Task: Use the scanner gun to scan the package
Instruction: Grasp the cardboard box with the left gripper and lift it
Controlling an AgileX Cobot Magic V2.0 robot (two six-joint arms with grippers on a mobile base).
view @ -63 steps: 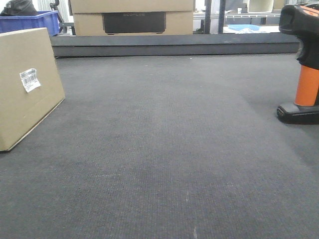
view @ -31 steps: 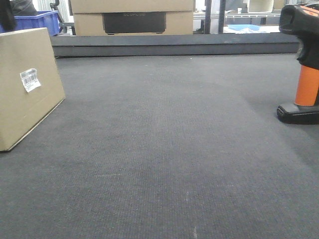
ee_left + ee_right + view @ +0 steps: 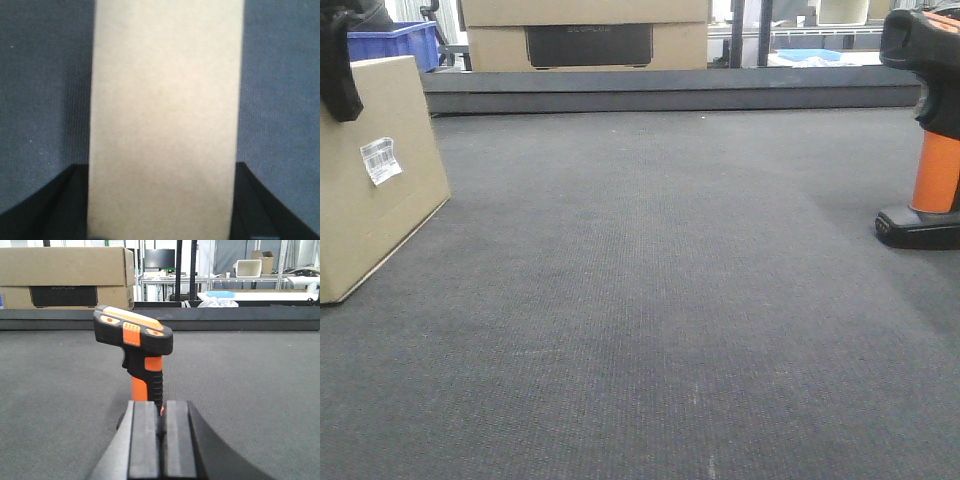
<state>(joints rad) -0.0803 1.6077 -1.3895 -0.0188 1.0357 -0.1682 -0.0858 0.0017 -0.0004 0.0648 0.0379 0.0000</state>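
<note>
1. The package (image 3: 375,190) stands on edge at the left side of the desk (image 3: 650,300). Its white barcode label (image 3: 380,160) is on the broad face turned toward the middle of the desk.
2. My left end effector (image 3: 340,75) hangs right at the package's top edge. In the left wrist view the narrow top face runs straight up the frame, so its long axis lies along my line of sight.
3. That end effector is spread wide. Its fingers (image 3: 47,210) flank the thin side of the package, one on each side, and nothing is clamped. I cannot tell whether the pads touch the cardboard.
4. I judge the coming move turns on this: closing across the thin dimension should catch the package squarely.
5. The scanner (image 3: 134,357) stands upright on its foot at the far right of the desk, well apart from the package.
6. My right end effector (image 3: 161,440) sits just in front of the scanner's handle. Its pads are nearly together with nothing between them. This arm is plainly the nearer one to the scanner.
7. Beyond the desk are a bigger cardboard box (image 3: 585,30) and a blue bin (image 3: 395,42).
</note>
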